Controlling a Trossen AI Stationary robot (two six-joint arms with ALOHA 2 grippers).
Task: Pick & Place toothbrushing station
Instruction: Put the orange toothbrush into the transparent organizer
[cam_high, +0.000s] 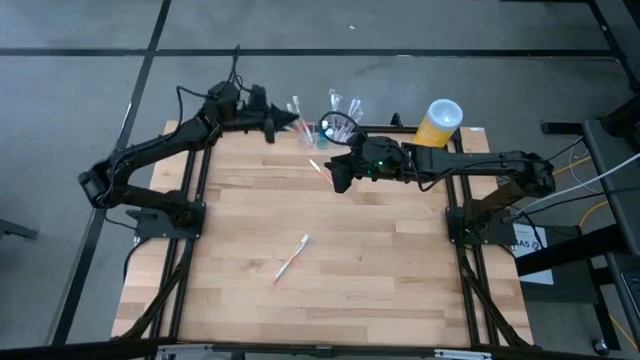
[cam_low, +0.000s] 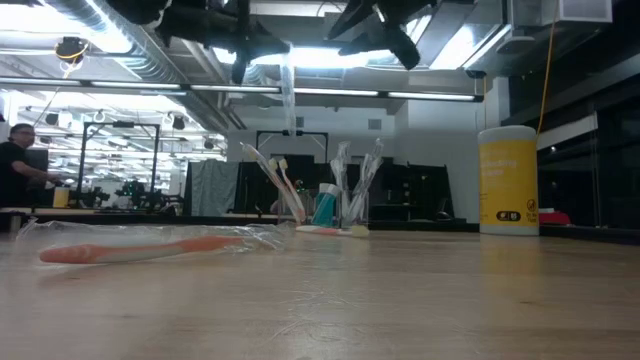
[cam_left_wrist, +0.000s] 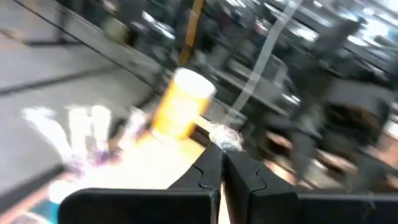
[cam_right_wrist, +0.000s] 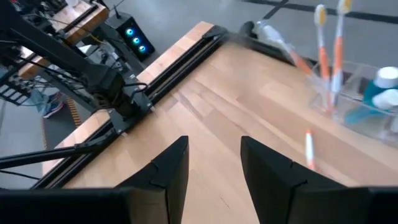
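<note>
The toothbrushing station (cam_high: 332, 130) is a low see-through holder at the table's far edge. Several toothbrushes and a teal tube stand in it; it also shows in the low view (cam_low: 330, 215) and the right wrist view (cam_right_wrist: 364, 93). My left gripper (cam_high: 283, 124) is just left of it, high above the table, shut on a long thing in a see-through wrapper (cam_low: 288, 95). My right gripper (cam_high: 338, 180) hovers open and empty just near of the holder, its fingers apart in its wrist view (cam_right_wrist: 214, 168). My left gripper pinches one end of the see-through wrapper (cam_left_wrist: 225, 142) between its two shut fingertips. The rest of the strip (cam_left_wrist: 273, 43) runs on past the fingers. In the low view it hangs straight down, clear of the table and above the holder's brushes.
A wrapped orange toothbrush (cam_high: 291, 257) lies mid-table, near in the low view (cam_low: 150, 248). Another brush (cam_high: 318, 165) lies on the wood just near of the holder. A tall yellow cylinder with a white top (cam_high: 438, 122) stands at the far right.
</note>
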